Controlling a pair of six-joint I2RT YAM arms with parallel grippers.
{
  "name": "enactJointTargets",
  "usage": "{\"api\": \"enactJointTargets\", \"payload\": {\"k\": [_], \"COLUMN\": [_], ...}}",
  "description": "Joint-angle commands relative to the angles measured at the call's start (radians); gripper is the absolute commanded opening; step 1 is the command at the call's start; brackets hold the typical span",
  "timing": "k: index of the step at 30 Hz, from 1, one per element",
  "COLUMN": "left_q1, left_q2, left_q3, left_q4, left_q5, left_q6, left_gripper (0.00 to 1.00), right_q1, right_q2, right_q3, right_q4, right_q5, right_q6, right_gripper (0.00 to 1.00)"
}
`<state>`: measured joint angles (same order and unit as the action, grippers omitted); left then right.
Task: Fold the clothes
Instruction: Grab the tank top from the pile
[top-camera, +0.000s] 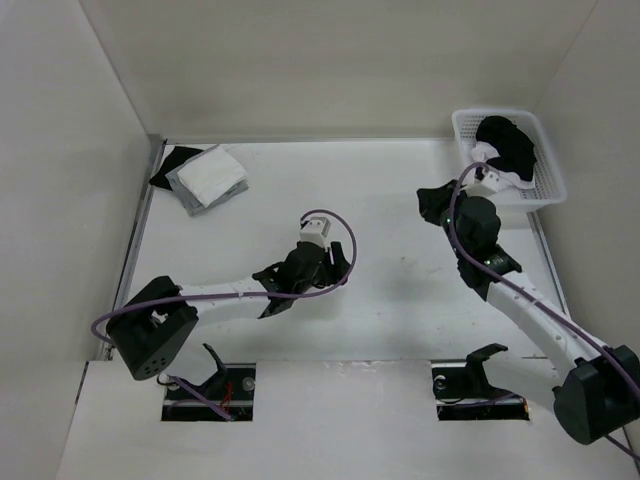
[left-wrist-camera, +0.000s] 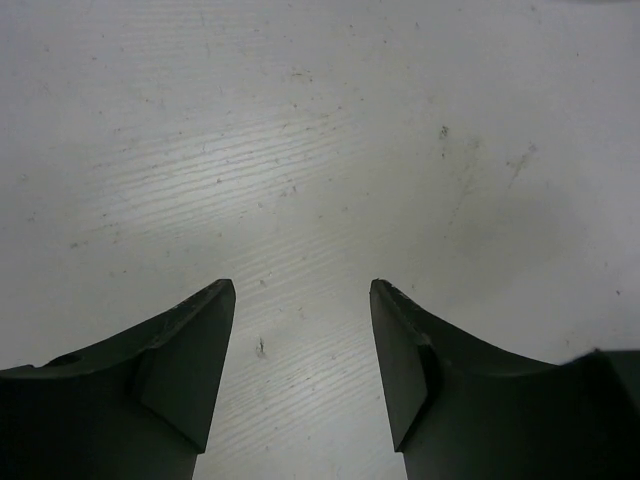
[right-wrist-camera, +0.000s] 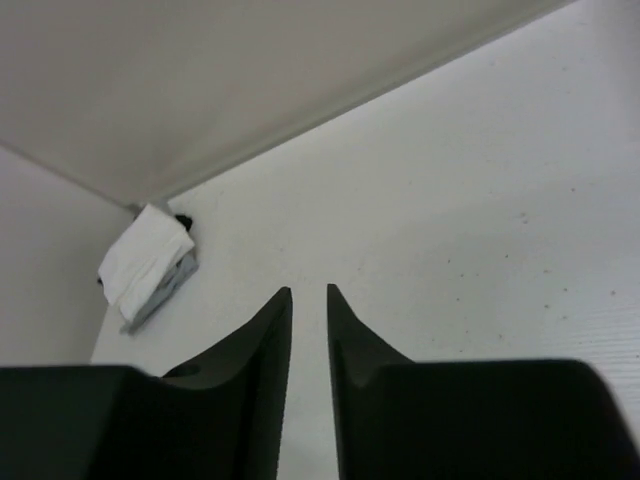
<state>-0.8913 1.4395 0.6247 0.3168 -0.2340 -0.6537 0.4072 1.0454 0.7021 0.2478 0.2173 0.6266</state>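
Jaws gape empty on the left gripper (left-wrist-camera: 302, 285) and stand barely ajar, empty, on the right gripper (right-wrist-camera: 308, 290), while the black tank top (top-camera: 508, 142) lies crumpled, outline unreadable, in the basket (top-camera: 548, 192) at the table's far right corner.

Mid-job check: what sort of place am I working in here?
Likely a lab test cell: a white table boxed by plain white walls, with a laundry basket and a folded cloth pile at the far corners.

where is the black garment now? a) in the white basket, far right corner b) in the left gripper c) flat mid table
a: the black garment lies heaped in the white basket, and the left gripper is open, holding nothing.
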Motion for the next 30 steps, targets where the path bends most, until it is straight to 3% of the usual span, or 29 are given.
{"api": "enactJointTargets", "payload": {"k": [1,2,4,9,12,15,17,20,24,30], "left_q1": [-0.005,-0.005,-0.007,-0.031,-0.03,0.001,0.015,0.044,0.082,0.13], "left_q2": [-0.08,-0.086,-0.09,-0.102,-0.122,-0.131,-0.129,-0.117,-0.079,-0.021], "left_q3": [-0.022,-0.035,-0.059,-0.083,-0.105,-0.123,-0.126,-0.137,-0.164,-0.171], "left_q4": [0.08,0.093,0.119,0.169,0.2,0.211,0.212,0.226,0.292,0.346], "left_q5": [0.036,0.036,0.033,0.025,0.015,0.025,0.028,0.032,0.038,0.117], "left_q6": [0.008,0.009,0.016,0.041,0.071,0.063,0.06,0.06,0.04,-0.004], "left_gripper": [0.56,0.56,0.56,0.52,0.38,0.16,0.11,0.12,0.27,0.36], "right_q1": [-0.073,-0.107,-0.171,-0.337,-0.44,-0.544,-0.587,-0.639,-0.69,-0.724], "right_q2": [-0.002,0.011,0.047,0.178,0.333,0.554,0.672,0.845,1.037,1.237], "right_q3": [0.077,0.097,0.131,0.23,0.338,0.503,0.609,0.787,0.993,1.223], "right_q4": [-0.102,-0.129,-0.159,-0.16,-0.159,-0.154,-0.165,-0.199,-0.237,-0.323], "right_q5": [0.031,0.031,0.034,0.013,0.013,0.025,0.013,0.001,-0.035,-0.052], "right_q6": [-0.014,-0.016,-0.019,-0.024,-0.033,-0.039,-0.045,-0.064,-0.057,-0.061], "right_gripper": [0.14,0.07,0.01,0.0,0.0,0.0,0.01,0.13,0.36,0.47]}}
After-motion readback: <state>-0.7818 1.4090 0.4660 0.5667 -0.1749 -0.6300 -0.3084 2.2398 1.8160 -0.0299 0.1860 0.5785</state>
